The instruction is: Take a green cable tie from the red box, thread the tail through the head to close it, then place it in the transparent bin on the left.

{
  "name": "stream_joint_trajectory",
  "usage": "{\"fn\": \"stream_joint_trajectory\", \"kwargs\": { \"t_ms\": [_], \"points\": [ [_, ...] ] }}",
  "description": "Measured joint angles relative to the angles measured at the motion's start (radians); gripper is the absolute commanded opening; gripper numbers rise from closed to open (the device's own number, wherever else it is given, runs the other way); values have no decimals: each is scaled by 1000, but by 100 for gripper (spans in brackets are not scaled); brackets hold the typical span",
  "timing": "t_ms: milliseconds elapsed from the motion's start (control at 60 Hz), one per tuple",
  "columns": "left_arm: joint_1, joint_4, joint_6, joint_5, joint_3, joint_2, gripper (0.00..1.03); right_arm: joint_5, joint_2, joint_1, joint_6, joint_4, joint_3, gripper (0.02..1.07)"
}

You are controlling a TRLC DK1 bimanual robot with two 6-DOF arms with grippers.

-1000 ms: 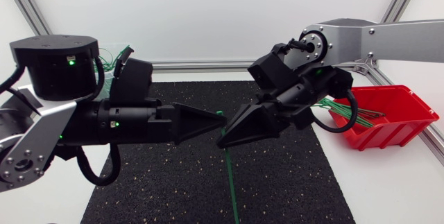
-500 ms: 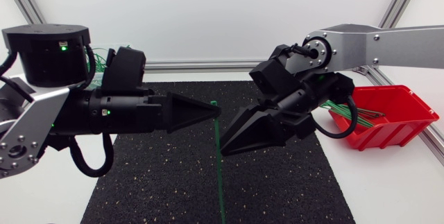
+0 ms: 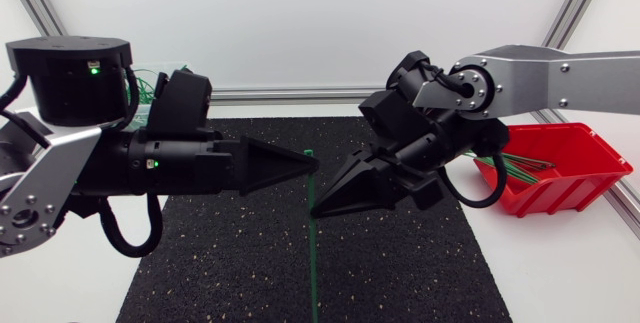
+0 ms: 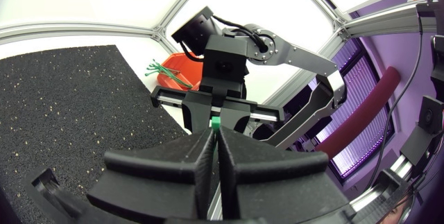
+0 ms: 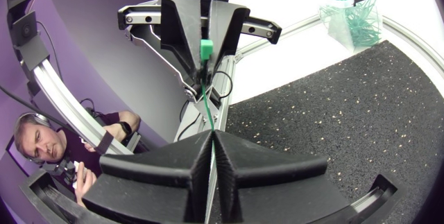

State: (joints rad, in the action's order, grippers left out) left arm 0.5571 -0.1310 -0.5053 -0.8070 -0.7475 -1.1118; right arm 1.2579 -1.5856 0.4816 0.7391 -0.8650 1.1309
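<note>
A green cable tie (image 3: 312, 263) hangs upright over the black mat, between my two grippers. My left gripper (image 3: 314, 162) is shut on its square head (image 5: 206, 48), which shows just past the fingertips (image 4: 216, 121). A little lower, my right gripper (image 3: 316, 210) faces the left one and is shut on the strap (image 5: 209, 116); the long tail dangles below it. The red box (image 3: 560, 168) with more green ties stands at the right, behind my right arm. The transparent bin (image 3: 160, 81), holding green ties, stands at the back left, mostly hidden by my left arm.
The black mat (image 3: 400, 273) covers the middle of the table, with white tabletop on both sides. An aluminium frame rail (image 3: 290, 93) runs along the back edge. In the right wrist view the bin (image 5: 350, 16) stands beyond the mat's corner.
My left gripper rose and carried the tie's head a little left. My right gripper let go, shifted on the strap and shut again. The tie now hangs straighter.
</note>
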Motion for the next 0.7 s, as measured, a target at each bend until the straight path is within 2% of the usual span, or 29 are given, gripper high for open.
{"fn": "stream_joint_trajectory", "kwargs": {
  "t_ms": [117, 200, 633, 700],
  "points": [
    [0, 6, 0, 0, 0, 0, 4, -50, 52, 25, -136, 179, -56, 8],
    [0, 10, 0, 0, 0, 0, 4, -82, 90, 47, -214, 254, -87, 8],
    [-14, 10, 0, -4, 0, 0, 5, -103, 123, 49, -273, 295, -112, 8],
    [-19, 10, 0, -4, 0, 0, 13, -103, 123, 42, -273, 297, -112, 8]
  ]
}}
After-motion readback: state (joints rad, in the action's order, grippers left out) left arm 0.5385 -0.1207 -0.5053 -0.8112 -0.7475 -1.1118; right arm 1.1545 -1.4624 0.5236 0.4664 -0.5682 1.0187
